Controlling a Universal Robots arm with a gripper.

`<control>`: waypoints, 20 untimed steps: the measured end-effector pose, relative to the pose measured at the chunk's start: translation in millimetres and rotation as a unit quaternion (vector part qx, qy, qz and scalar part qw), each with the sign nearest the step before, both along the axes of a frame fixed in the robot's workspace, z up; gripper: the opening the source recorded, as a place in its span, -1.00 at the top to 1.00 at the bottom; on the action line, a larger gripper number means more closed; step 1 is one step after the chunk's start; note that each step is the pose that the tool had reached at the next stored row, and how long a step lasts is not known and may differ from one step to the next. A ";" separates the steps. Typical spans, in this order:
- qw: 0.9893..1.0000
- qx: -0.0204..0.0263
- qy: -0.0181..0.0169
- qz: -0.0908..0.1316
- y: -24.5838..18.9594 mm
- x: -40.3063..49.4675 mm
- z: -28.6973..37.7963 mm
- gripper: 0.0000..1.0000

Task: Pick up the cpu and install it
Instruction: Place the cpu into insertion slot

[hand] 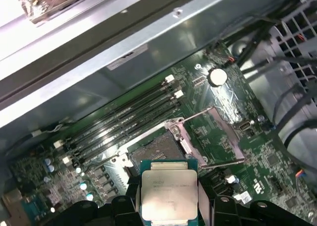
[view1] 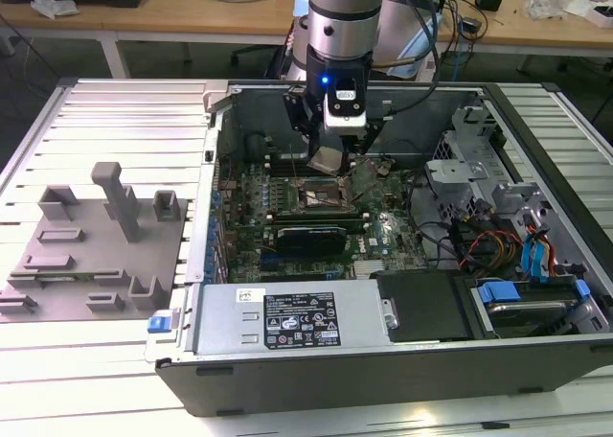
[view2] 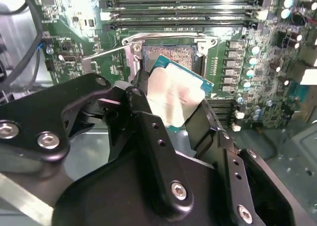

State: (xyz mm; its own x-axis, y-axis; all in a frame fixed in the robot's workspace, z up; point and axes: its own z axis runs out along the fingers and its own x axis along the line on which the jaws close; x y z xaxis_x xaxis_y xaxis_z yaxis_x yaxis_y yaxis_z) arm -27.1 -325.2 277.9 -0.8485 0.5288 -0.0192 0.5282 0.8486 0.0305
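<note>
My gripper (view1: 328, 159) hangs inside the open computer case, shut on the cpu (view1: 327, 160), a thin square chip with a silvery top and a green rim. In both wrist views the cpu (view2: 174, 100) (hand: 169, 193) sits clamped between the black fingers (view2: 210, 124), held a little above the motherboard. Just beyond it lies the open black-framed socket (hand: 157, 150) (view2: 171, 56) with its metal load frame swung up. In the exterior view the socket (view1: 328, 195) is directly below the gripper.
The green motherboard (view1: 287, 217) carries memory slots (hand: 124, 119) beside the socket and a black card (view1: 308, 238) in front. Drive bays and cables (view1: 498, 236) fill the exterior view's right. A power supply (view1: 287, 317) lies at the front. Grey plastic blocks (view1: 96, 241) stand outside on the left.
</note>
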 end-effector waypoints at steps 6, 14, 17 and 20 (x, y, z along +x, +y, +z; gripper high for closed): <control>0.998 0.000 0.000 -0.069 0.0 0.0 -0.1 -0.09; 0.990 0.000 0.000 -0.143 0.0 0.0 -0.2 -0.09; 0.983 0.000 0.000 -0.181 0.0 0.0 -0.3 -0.09; 0.977 0.000 0.000 -0.213 0.0 0.0 -0.4 -0.09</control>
State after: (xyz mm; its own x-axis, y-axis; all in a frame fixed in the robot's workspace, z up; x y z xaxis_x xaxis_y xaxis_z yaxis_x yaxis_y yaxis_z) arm -27.1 -325.2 277.4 -0.5518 0.8338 -0.0192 0.8332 0.5521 0.0305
